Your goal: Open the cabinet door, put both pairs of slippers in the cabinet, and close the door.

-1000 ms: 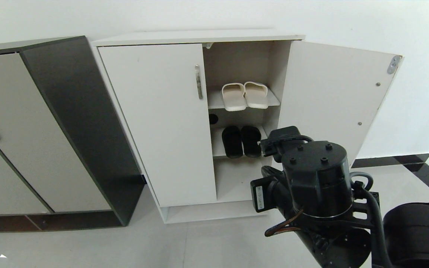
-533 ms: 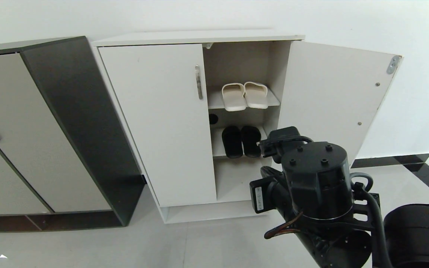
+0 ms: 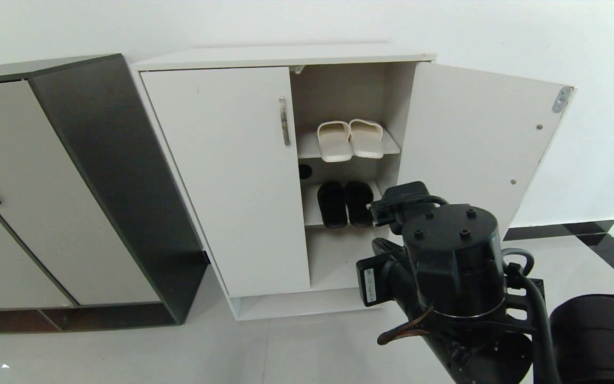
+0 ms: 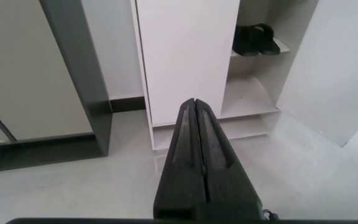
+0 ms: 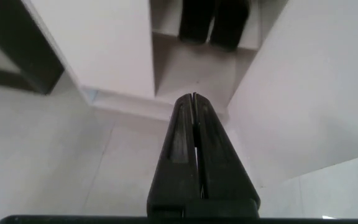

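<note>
While the white cabinet (image 3: 280, 56) stands with its right-hand door (image 3: 477, 138) swung wide, both pairs of slippers lie inside it. The beige pair (image 3: 350, 138) sits side by side on the upper shelf (image 3: 392, 148). The black pair (image 3: 345, 202) lies the same way on the shelf below (image 3: 309, 213), with a bottom compartment (image 3: 333, 261) under that. The left-hand door (image 3: 227, 176) is flat against the carcass, its metal handle (image 3: 284, 120) upright near the inner edge.

In the head view the right arm (image 3: 448, 256) is low, in front of the open half. Its wrist covers the edge of the right black slipper there, though whether it is close to the shelf cannot be told.

The right claw (image 5: 194, 96) has its two fingers pressed together, with only a hairline seam between them. It grips nothing and touches nothing. It points at the bottom compartment, between the left-hand door and the right-hand door.

The left claw (image 4: 194, 101) is likewise pinched flat (no gap shows between the pads) and is empty. It hangs over the pale floor (image 4: 104, 180), aimed at the foot of the left-hand door, and is well apart from the cabinet.

A dark grey cabinet (image 3: 115, 176) stands just beside the white one on the robot's left, its doors closed.
</note>
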Robot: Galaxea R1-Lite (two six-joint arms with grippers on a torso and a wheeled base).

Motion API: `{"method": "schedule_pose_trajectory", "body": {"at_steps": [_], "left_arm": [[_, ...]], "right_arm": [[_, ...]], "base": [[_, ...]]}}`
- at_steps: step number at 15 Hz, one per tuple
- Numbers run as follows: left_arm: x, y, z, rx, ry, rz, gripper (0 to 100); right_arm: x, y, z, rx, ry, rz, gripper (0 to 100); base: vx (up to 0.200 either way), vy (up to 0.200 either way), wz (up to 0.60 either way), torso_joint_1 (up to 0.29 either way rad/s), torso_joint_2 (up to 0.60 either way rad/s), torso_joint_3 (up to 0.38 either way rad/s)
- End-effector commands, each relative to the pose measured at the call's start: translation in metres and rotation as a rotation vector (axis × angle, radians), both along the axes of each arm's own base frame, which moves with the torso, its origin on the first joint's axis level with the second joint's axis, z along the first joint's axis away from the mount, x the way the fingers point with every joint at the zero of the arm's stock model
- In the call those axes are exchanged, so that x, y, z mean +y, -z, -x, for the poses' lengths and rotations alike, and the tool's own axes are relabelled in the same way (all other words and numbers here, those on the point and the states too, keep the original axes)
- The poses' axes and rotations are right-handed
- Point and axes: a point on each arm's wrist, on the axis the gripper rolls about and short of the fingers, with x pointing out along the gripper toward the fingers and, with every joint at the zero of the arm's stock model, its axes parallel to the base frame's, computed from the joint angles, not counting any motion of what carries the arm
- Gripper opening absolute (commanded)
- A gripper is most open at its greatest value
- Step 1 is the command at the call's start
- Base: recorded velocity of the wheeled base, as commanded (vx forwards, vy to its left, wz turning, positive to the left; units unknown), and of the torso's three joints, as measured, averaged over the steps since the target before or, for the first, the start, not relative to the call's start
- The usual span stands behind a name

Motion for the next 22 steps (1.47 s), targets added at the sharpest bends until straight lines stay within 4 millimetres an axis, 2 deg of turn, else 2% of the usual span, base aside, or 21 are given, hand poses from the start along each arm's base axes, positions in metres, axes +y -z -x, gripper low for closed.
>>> {"method": "schedule_pose_trajectory", "body": {"at_steps": [1,9,22], "left_arm": [[0.0,-0.0002,-0.0001,-0.001,0.0,0.0,0],[0.0,-0.0002,-0.0001,-0.001,0.001,0.0,0],[0.0,-0.0002,-0.0001,-0.001,0.0,0.0,0]], "right_arm": [[-0.0001,0.0012,-0.0008,0.002,0.002,0.004,0],[0.0005,0.0046,-0.0028,0.008,0.007,0.013,0],[0.0018,0.0076,-0.0048,0.013,0.01,0.021,0]], "base": [[0.0,0.0,0.0,0.027,-0.15,-0.349],[0.0,0.0,0.0,0.088,-0.48,-0.349],[0.0,0.0,0.0,0.183,-0.49,-0.317]]}}
